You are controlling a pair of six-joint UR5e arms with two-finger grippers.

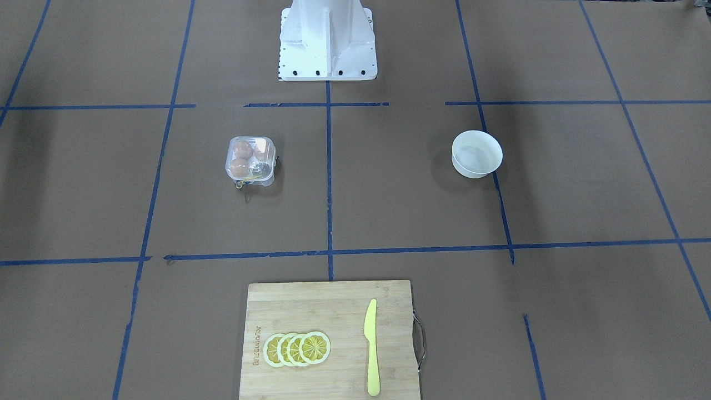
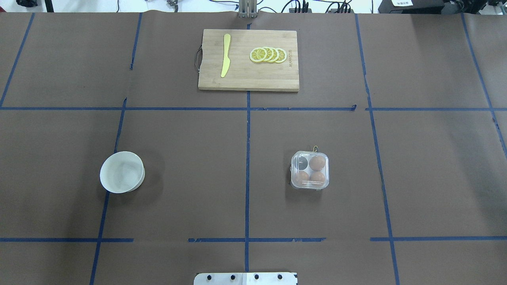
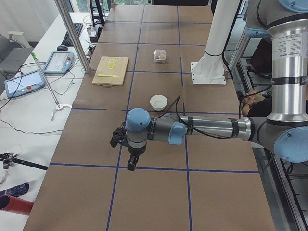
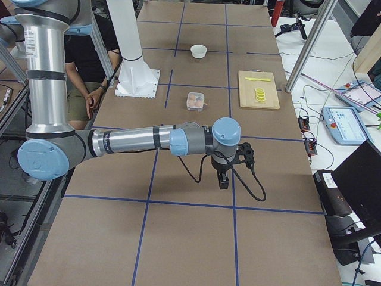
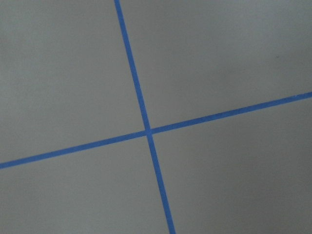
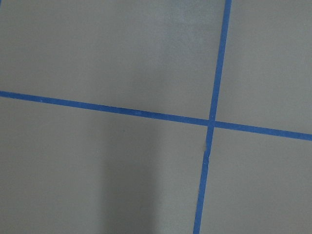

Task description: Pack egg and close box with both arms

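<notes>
The clear box [image 2: 309, 170] stands on the table to the right of the centre line, its lid down over the cups; it also shows in the front view [image 1: 251, 161]. Three brown eggs [image 2: 317, 162] lie inside it, alike, and the far-left cup looks dark. The left gripper [image 3: 130, 165] hangs over bare table far from the box, and the right gripper [image 4: 223, 180] does the same at the table's other end. Both show only in side views, and both are open. The wrist views show only brown paper and blue tape.
A white bowl [image 2: 122, 172] stands left of the centre line. A wooden cutting board [image 2: 245, 77] at the far edge carries lemon slices [image 2: 268, 55] and a yellow knife [image 2: 225, 55]. The white pedestal [image 1: 326, 41] stands at the robot's side. A person [image 4: 83, 71] sits beside it.
</notes>
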